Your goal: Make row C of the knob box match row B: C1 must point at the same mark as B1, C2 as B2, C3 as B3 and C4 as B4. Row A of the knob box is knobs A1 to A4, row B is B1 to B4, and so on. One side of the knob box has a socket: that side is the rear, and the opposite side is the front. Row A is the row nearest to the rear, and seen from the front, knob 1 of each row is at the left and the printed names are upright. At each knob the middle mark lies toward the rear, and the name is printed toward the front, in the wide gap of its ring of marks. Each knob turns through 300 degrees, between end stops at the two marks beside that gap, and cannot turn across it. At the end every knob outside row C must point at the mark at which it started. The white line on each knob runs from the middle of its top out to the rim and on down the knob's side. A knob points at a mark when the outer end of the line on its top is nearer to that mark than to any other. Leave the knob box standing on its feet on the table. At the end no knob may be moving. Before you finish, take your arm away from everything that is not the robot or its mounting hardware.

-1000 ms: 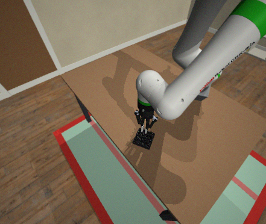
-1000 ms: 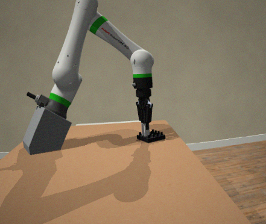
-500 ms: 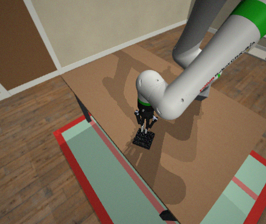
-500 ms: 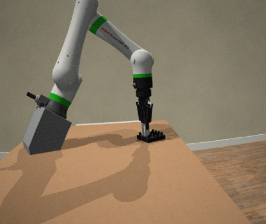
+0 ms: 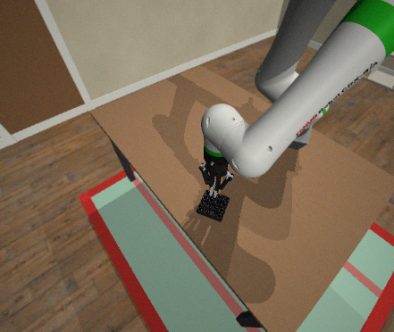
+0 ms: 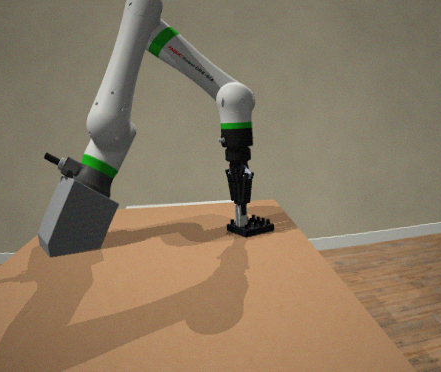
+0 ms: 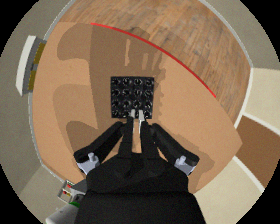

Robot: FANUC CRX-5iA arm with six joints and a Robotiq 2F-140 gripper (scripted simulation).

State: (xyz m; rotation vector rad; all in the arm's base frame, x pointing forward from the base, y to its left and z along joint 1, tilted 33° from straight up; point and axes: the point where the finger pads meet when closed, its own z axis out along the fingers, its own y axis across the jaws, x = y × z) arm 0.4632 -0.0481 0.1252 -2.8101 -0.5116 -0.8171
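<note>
The black knob box [image 5: 216, 210] [image 6: 260, 229] [image 7: 130, 91] stands on its feet on the brown table [image 5: 332, 201] [image 6: 172, 310], near the table's edge. My gripper [image 5: 213, 194] [image 6: 241, 221] [image 7: 136, 114] points straight down onto the box. Its fingertips are closed narrowly around one knob in the row at the box's edge nearest the arm. The knob itself is hidden between the fingers. The knob names and white lines are too small to read in any view.
The arm's grey base block [image 6: 74, 217] stands on the table well to the left of the box. Below the table edge beside the box, a green floor mat with a red border [image 5: 154, 250] lies on the wooden floor.
</note>
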